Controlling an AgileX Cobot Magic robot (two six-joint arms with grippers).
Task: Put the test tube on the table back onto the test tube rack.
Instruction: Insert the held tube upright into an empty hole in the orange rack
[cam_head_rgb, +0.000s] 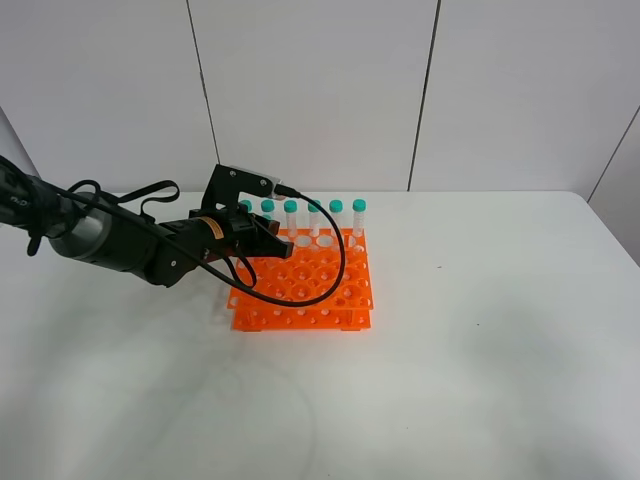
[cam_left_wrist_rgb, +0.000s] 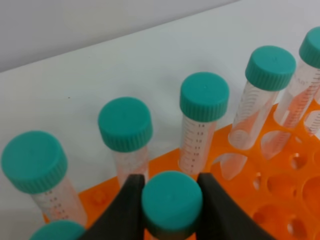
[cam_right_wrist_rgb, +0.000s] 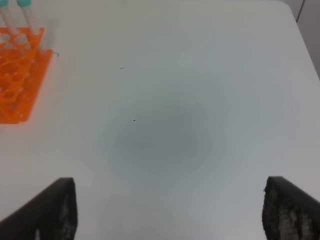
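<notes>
Now open your left gripper (cam_left_wrist_rgb: 171, 200) to let go of the tube (cam_left_wrist_rgb: 171, 202) cap, the tube already down in the rack (cam_head_rgb: 310, 290) hole, left-centre of frame; right gripper (cam_right_wrist_rgb: 170, 210) idles agape.

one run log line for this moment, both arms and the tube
left gripper: shut on teal-capped clear plastic test tube | over bright orange plastic test tube rack, by back tube row | right gripper: open, above white table

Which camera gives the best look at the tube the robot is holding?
The left wrist view: the tube fills the foreground, cap clamped between the left gripper fingers. In the high view the arm hides it; the right wrist view misses it.
</notes>
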